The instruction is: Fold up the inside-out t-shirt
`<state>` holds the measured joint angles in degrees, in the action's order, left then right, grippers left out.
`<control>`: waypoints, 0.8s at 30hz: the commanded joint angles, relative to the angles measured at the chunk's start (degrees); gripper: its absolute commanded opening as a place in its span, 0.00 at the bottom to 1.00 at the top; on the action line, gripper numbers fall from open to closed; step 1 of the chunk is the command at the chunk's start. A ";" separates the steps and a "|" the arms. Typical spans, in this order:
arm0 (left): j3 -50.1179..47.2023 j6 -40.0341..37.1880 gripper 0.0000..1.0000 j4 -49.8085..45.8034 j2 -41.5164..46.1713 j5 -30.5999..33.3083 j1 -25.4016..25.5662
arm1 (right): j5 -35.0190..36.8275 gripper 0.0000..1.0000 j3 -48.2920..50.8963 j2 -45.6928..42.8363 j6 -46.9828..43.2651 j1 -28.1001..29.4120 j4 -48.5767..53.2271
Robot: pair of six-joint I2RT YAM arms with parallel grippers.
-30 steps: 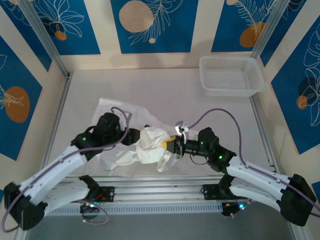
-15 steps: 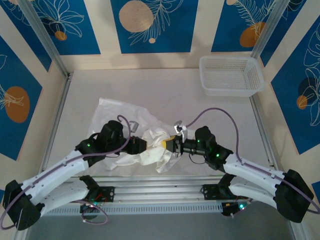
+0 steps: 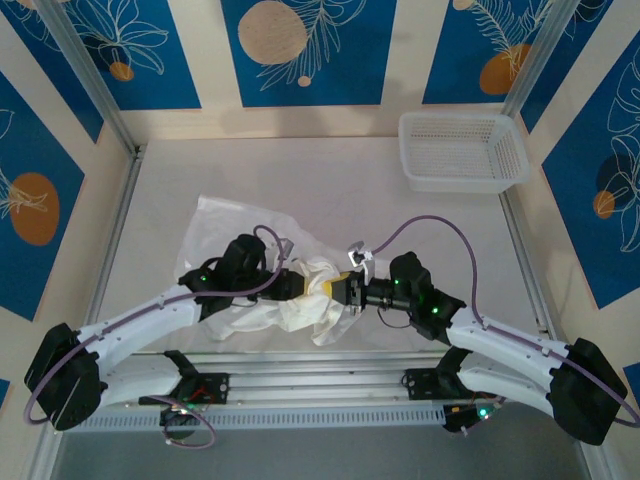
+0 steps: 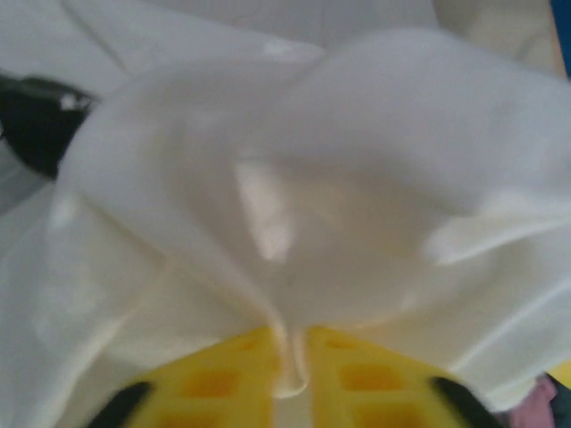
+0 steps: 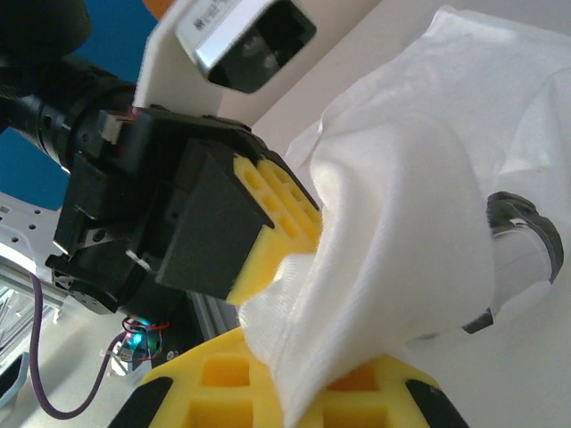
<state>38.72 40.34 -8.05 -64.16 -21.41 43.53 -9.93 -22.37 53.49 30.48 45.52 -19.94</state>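
One inside-out t-shirt [image 3: 248,232], white, crumpled, by table's [image 3: 330,175] near edge, left of centre; long axis diagonal, far-left to near-right, bunched end nearer. Left gripper [image 4: 290,379] pinches raised fold; right gripper [image 5: 294,388] clamps same bunch, facing it

The left arm [image 3: 150,322] and the right arm [image 3: 505,347] fold outward from their near bases, elbows at the near corners, forearms angling in toward the middle, wrists facing each other, each with yellow-padded jaws pinched tight together.
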 commanded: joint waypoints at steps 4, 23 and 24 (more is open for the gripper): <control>1.68 1.70 0.00 1.78 4.24 -0.39 0.33 | 1.40 0.00 -1.17 0.06 0.46 -0.16 -1.21; 8.80 8.80 0.00 -3.43 10.38 -1.51 -0.73 | 15.11 0.48 0.11 -11.51 -3.07 -0.97 8.16; 8.51 9.17 0.00 -2.84 10.34 -1.67 -0.75 | 19.77 0.47 0.65 -14.23 -4.77 1.54 7.62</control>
<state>46.46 48.16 -10.41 -53.67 -22.92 43.24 0.56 -19.81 44.97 28.73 43.38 -13.15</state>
